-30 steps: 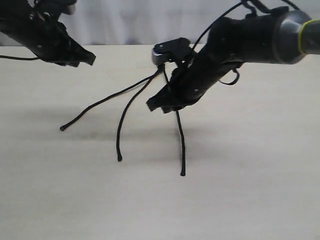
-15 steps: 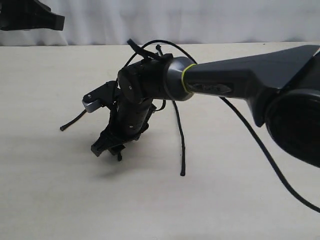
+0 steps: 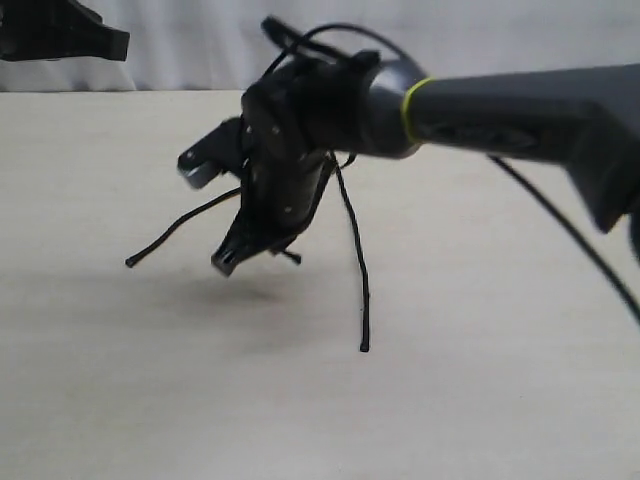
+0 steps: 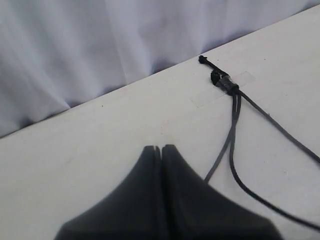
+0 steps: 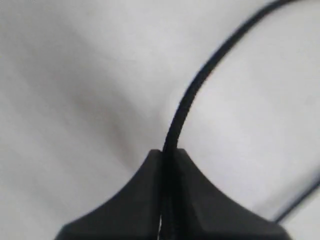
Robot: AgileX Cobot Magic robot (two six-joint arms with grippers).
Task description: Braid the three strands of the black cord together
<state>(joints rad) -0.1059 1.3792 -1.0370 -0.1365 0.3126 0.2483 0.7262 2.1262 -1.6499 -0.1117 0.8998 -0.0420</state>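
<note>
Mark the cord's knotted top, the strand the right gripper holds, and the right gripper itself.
knotted top [image 4: 223,83]: left wrist view, on the bound knot.
held strand [image 5: 199,79]: right wrist view, on its stretch just past the fingertips.
right gripper [image 5: 167,152]: right wrist view, midway between the closed fingertips.

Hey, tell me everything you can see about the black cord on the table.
The black cord is thin, matte and rope-like. Its bound knot, with a short stub, sits under clear tape on the pale table. From there three strands fan out, unbraided. The right gripper is shut on the middle one, holding it just off the table. The other two lie loose with their blunt tips apart, one out to the left and one toward the camera.
</note>
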